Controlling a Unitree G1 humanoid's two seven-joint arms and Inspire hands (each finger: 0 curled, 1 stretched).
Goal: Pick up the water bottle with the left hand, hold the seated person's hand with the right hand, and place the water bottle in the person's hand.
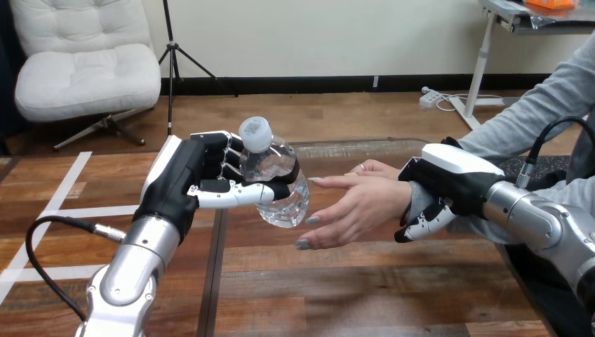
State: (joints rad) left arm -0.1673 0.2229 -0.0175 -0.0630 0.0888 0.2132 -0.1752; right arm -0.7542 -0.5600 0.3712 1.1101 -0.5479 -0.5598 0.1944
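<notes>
We see the bottle (277, 189) clear of the table, just left of the view's centre, clamped in our left hand (186, 179): the fingers wrap its far side and the thumb crosses its near side. It is clear plastic and tilts a little, its white cap (255, 133) leaning toward 11 o'clock. At 3 o'clock of the bottle is the person's hand (358, 207), open, with its fingers stretched toward 9 o'clock. The top fingertip touches the bottle's wall or stops just short of it; we cannot tell which. Further out at 3 o'clock, our right hand (456, 179) sits over the person's wrist (414, 203) with its fingers curled beneath, so we read it as closed round the wrist.

We judge the pick and the hold done, and the hand-over the step in hand. To do it well, we should carry the bottle toward 3 o'clock until its body rests against the palm rather than the fingertips. We should also bring it nearer upright so the person's fingers can close about it. Our right hand should steady the wrist without dragging it. The left hand should loosen only once the person has the bottle; the thin wall is likely slick and may give.

Below, the table (351, 295) is brown wooden planks, so a dropped bottle would roll. White tape (67, 182) marks it at 9 o'clock.
</notes>
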